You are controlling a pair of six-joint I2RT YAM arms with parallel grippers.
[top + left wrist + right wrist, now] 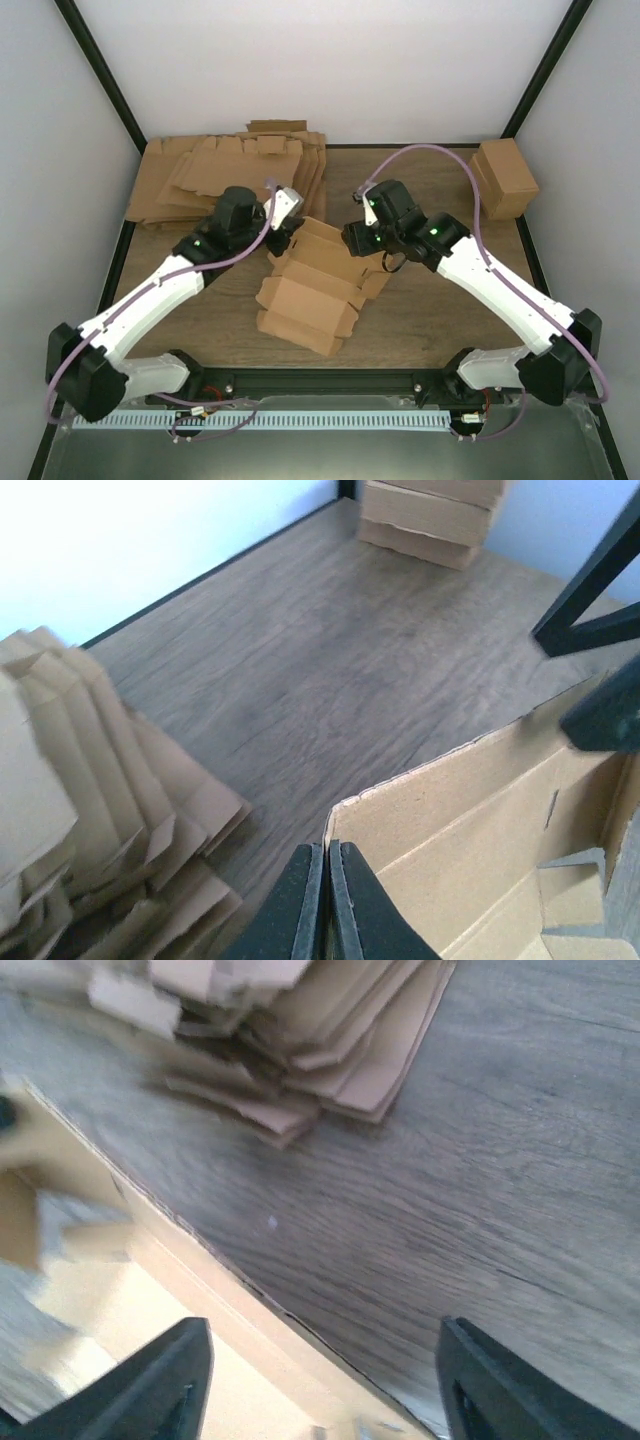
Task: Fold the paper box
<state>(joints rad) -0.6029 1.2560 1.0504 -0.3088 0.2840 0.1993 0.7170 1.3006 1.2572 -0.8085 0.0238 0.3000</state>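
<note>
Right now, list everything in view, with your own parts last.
paper box: one, brown, partly folded, at the middle of the table
pile of cardboard sheets: one, brown, far left corner
carton: one, brown, blocky, far right corner
table: one, dark wood grain, under everything
arms: two, white and black, reaching in from the near edge
left gripper: one, black, shut on the paper box's upright wall
right gripper: one, black, open over the box's far edge

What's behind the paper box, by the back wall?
Behind the paper box, a pile of cardboard sheets lies back left and a brown carton back right. The left arm hides part of the pile's near edge.
</note>
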